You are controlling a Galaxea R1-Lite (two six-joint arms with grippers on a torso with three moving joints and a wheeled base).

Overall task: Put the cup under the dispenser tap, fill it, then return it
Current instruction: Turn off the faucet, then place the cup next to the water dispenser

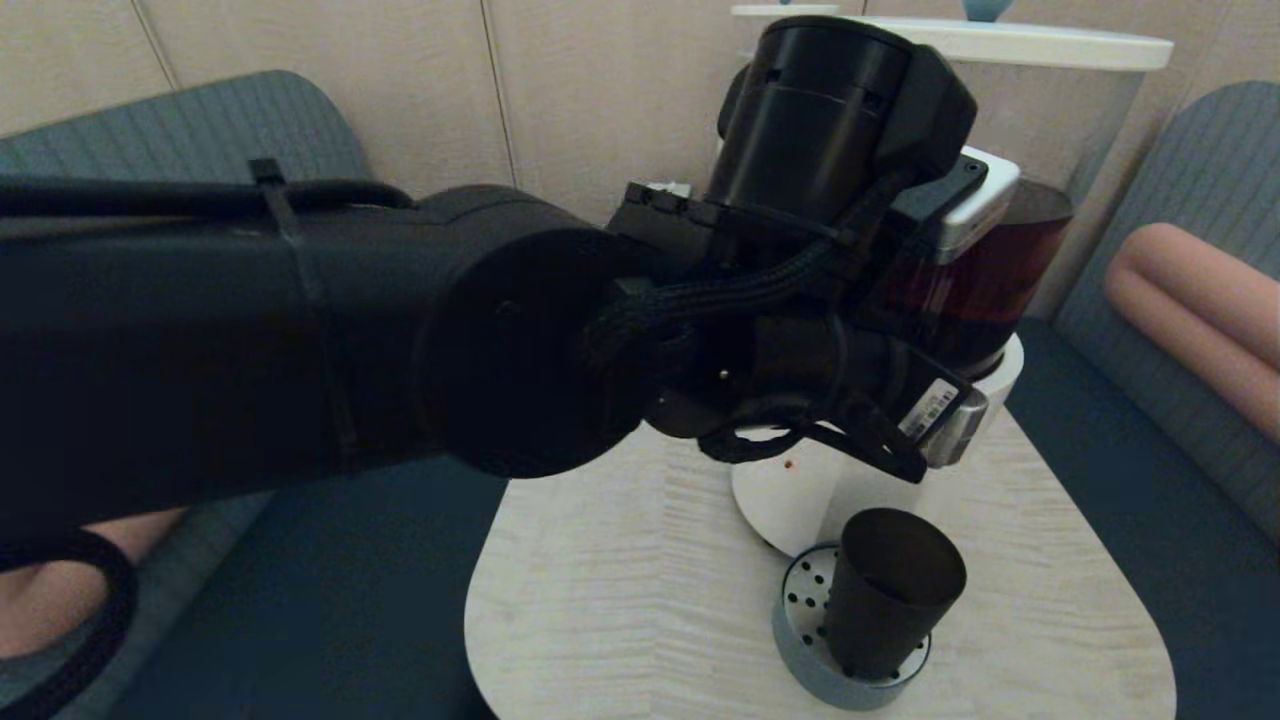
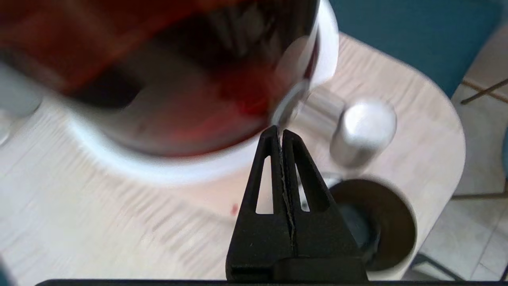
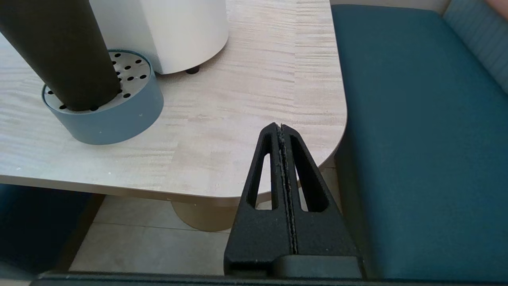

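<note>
The black-brown cup [image 1: 893,590] stands upright on a round grey-blue drip tray [image 1: 800,655], right under the brushed-steel dispenser tap [image 1: 955,432]. From above, in the left wrist view, the cup [image 2: 393,226] sits just below the tap [image 2: 363,131]. My left gripper [image 2: 281,133] is shut and holds nothing; its tips are at a thin steel piece [image 2: 289,105] beside the tap, against the dispenser's dark brown tank [image 2: 178,67]. In the head view my left arm hides those fingers. My right gripper [image 3: 281,127] is shut and empty, low over the table's near right corner, away from the cup [image 3: 59,51].
The dispenser's white base [image 1: 800,495] stands behind the tray on a pale wood table [image 1: 620,600]. A second white-lidded dispenser [image 1: 1040,90] is behind it. Teal bench seats [image 3: 416,139] flank the table. A small red drop [image 2: 234,208] marks the dispenser's white base.
</note>
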